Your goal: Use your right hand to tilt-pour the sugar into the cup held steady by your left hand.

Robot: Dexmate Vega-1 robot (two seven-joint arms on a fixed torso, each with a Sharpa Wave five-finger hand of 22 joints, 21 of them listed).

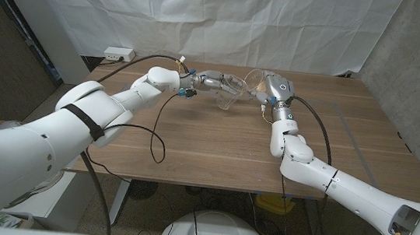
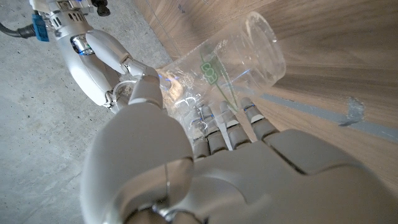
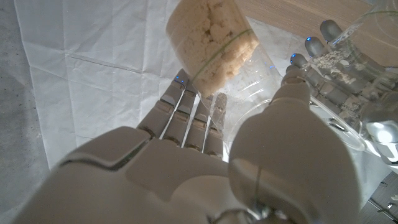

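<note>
The two hands meet over the far middle of the table (image 1: 192, 143). The left hand (image 1: 212, 79) holds the cup (image 1: 230, 92). The right hand (image 1: 273, 86) holds the sugar container (image 1: 254, 81) just right of the cup, tilted toward it.

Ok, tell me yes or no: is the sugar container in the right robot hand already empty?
No, the tilted container gripped by the right robot hand holds clumped sugar.

Even bright light, soft shadows, sharp focus
</note>
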